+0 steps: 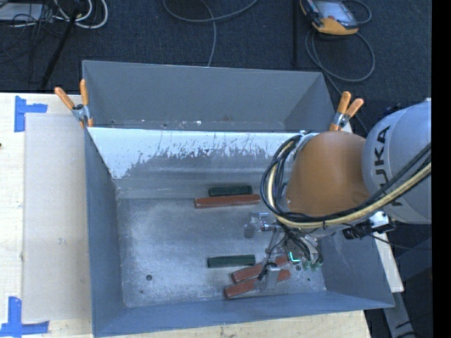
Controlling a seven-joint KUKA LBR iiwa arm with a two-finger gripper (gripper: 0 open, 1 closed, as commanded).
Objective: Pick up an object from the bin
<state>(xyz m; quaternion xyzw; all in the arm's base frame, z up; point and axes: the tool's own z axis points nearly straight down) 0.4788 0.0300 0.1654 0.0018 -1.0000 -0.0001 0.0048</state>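
Down by the near right corner of the bin (106, 259), the end effector (273, 265) sits low over a small cluster of reddish-brown flat sticks (243, 275). A dark green stick (230, 261) lies just left. Honestly can't tell how wide it's set, or if it's gripping one.

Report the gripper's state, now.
Gripper: cannot be told whether open or shut; it is down by the reddish-brown bars at the lower right of the bin.
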